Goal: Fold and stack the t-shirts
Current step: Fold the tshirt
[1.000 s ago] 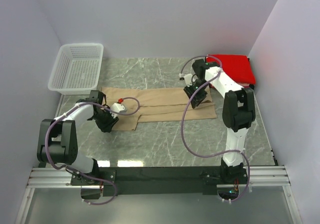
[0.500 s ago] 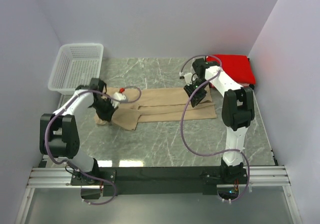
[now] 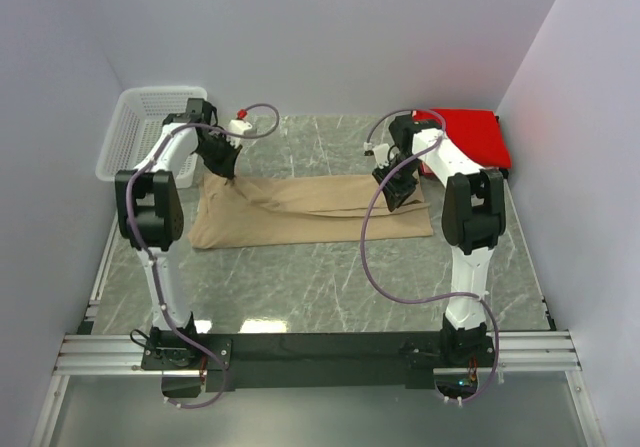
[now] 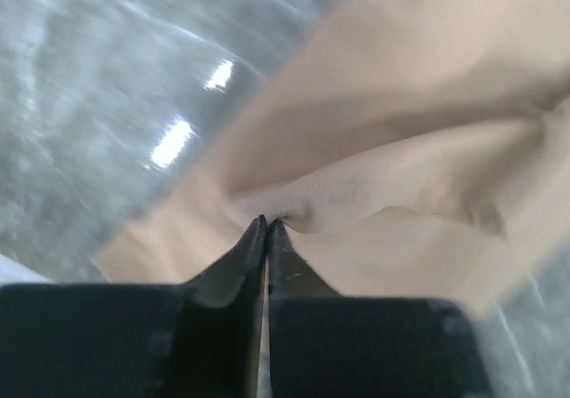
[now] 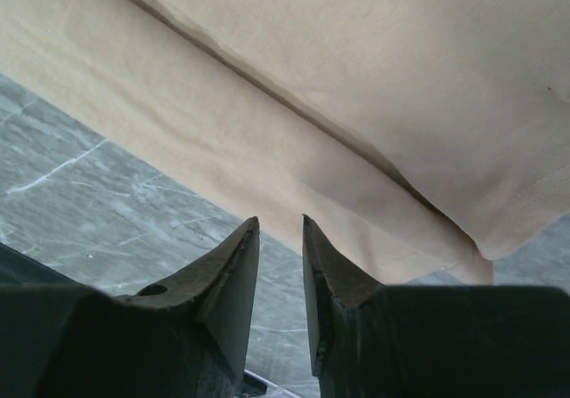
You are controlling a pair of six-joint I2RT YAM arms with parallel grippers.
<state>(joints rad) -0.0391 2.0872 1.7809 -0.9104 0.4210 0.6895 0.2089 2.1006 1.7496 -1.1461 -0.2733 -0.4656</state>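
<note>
- The tan t-shirt [image 3: 310, 210] lies across the middle of the table [image 3: 330, 287] as a long band. It looks folded lengthwise (the right wrist view shows one layer lying over another along a straight edge). Its far-left corner is lifted and wrinkled.
- The red t-shirt [image 3: 465, 137] sits at the far right corner as a compact flat square. It appears to be folded and lies apart from the tan one.
- The left gripper [image 4: 266, 223] is clamped tight on a pinch of tan cloth at that lifted corner, just beside the white basket [image 3: 125, 127].
- The right gripper [image 5: 280, 224] has its jaws narrowly parted with nothing between them. It is poised over the right end of the tan t-shirt, near its edge.
- By my reading the task is about midway. The red shirt looks done, while the tan one needs its crosswise folds.
- The stacking is not yet done, since the two shirts lie in separate places.
</note>
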